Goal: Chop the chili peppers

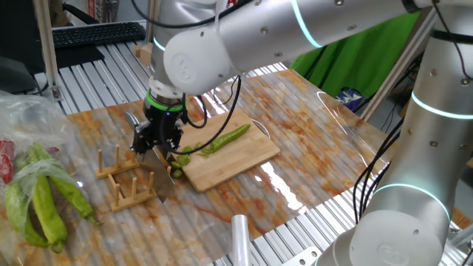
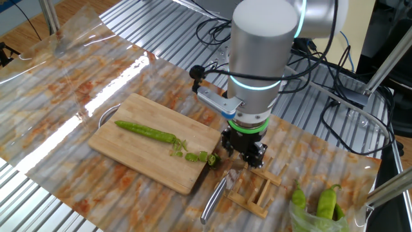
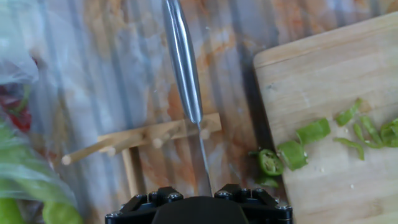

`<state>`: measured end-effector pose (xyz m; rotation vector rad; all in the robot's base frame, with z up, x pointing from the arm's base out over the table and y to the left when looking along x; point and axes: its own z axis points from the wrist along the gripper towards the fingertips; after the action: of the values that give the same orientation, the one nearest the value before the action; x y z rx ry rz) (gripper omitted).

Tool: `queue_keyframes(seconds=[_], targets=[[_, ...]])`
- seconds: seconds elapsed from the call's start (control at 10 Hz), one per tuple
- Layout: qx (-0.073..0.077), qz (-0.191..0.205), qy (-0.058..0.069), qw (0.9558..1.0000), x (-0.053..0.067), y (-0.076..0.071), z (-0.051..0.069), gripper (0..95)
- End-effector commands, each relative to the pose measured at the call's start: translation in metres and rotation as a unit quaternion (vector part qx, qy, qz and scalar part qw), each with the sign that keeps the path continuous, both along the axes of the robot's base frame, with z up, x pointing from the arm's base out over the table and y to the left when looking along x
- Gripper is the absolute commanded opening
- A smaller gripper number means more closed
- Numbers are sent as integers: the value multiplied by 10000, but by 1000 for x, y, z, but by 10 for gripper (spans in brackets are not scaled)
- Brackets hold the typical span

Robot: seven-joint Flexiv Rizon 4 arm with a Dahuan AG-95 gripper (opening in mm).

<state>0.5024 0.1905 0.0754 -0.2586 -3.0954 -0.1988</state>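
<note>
The black two-finger gripper (image 1: 157,140) hangs low over the marbled orange-and-white desk (image 1: 310,140), just off the near corner of the rectangular bamboo cutting board (image 1: 229,157). It is clamped on a steel-handled kitchen knife (image 3: 185,68); in the hand view the thin blade runs straight out from between the fingers and the polished handle points away, crossing above a small wooden peg rack (image 3: 140,142). In one fixed view the broad blade stands between the pegs of that rack, at the board's edge.

The slim light-green chili pepper (image 2: 147,131) lies lengthwise on the board, its uncut part stretching toward the far side. At its cut end, near the board's corner closest to the gripper, small bright-green chunks and rings (image 2: 196,156) are scattered; one ring (image 3: 270,161) sits right at the board's edge.

Off to the side, several larger long green peppers (image 1: 46,203) rest partly in a clear plastic bag (image 1: 29,122).
</note>
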Motion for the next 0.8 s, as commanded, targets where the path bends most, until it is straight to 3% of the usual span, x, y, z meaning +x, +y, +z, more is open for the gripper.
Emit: queue_keyframes(seconds=[0.1, 0.2, 0.8], targets=[[18, 1, 28, 10000, 0, 2, -5, 570], [29, 2, 13, 10000, 1, 3, -11, 380], [83, 43, -55, 9999, 2, -3, -26, 380]])
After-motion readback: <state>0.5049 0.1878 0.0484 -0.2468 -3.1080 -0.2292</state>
